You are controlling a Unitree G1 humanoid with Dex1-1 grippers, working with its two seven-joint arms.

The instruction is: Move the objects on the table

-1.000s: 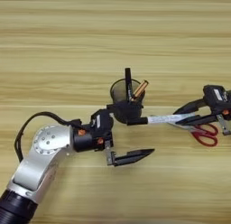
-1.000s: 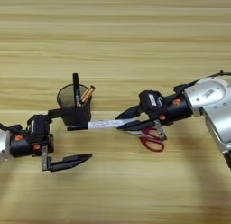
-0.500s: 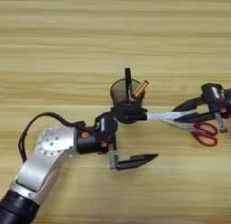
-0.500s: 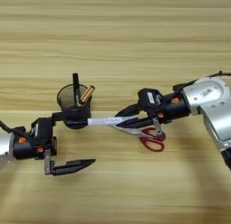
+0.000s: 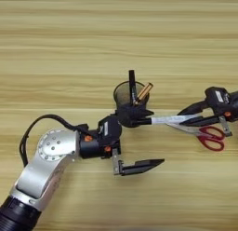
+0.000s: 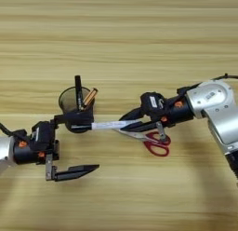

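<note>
Left gripper (image 5: 139, 141) has crept rightward, fingers spread wide; we see right gripper (image 6: 132, 125) apparently clamping the marker (image 6: 109, 125) before the pen cup (image 6: 74, 103).

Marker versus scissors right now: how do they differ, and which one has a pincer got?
The slim white marker with black cap is gripped at its white end by the right pincer; the red-handled steel scissors are in neither pincer. The marker is a straight stick, cap end at the black mesh pen cup; the scissors end in red loops. Both lie right of the cup.
</note>
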